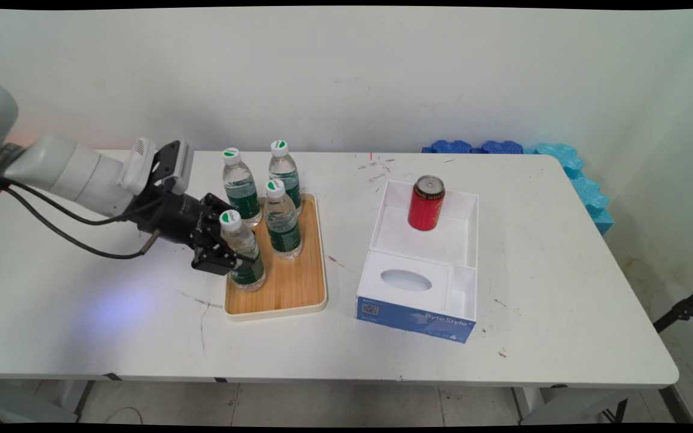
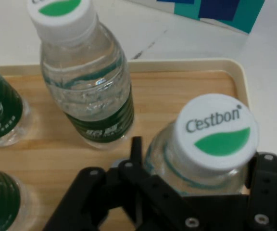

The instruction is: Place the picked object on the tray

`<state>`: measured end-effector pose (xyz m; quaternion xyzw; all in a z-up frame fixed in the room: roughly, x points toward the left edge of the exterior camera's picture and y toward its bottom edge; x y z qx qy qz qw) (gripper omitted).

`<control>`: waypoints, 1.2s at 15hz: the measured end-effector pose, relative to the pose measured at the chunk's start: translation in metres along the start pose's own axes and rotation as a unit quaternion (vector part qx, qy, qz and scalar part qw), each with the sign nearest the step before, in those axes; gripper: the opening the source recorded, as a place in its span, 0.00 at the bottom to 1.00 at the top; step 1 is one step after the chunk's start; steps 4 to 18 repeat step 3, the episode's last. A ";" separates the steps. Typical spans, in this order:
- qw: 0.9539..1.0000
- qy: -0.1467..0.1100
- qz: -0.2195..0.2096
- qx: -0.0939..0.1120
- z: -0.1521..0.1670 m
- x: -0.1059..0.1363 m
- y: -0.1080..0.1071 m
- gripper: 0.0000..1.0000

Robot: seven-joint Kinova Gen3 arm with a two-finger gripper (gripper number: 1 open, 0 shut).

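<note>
My black gripper (image 1: 235, 255) reaches in from the left, shut around the body of a clear water bottle (image 1: 251, 272) with a green label and a white-and-green cap. This bottle stands upright at the front left of a wooden tray (image 1: 298, 288). In the hand view its cap (image 2: 216, 131) sits right between the fingers of the gripper (image 2: 196, 192), whose linkage presses in on both sides. Three more bottles of the same kind stand on the tray behind it: one at the back left (image 1: 241, 189), one at the back right (image 1: 285, 174), one in the middle (image 1: 282, 224).
A white open box (image 1: 464, 240) with a blue front stands right of the tray, with a red can (image 1: 426, 203) upright in its far compartment. Blue foam pieces (image 1: 569, 165) lie along the table's far right corner. A neighbouring bottle (image 2: 88, 82) stands close to my fingers.
</note>
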<state>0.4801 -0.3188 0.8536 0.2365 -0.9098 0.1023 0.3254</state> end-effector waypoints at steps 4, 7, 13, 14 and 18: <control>1.000 0.001 -0.004 0.002 0.004 -0.005 -0.001 1.00; 1.000 0.001 -0.004 0.002 0.004 -0.005 -0.001 1.00; 1.000 0.001 -0.004 0.002 0.004 -0.005 -0.001 1.00; 1.000 0.001 -0.004 0.002 0.004 -0.005 -0.001 1.00; 1.000 0.001 -0.004 0.002 0.004 -0.005 -0.001 1.00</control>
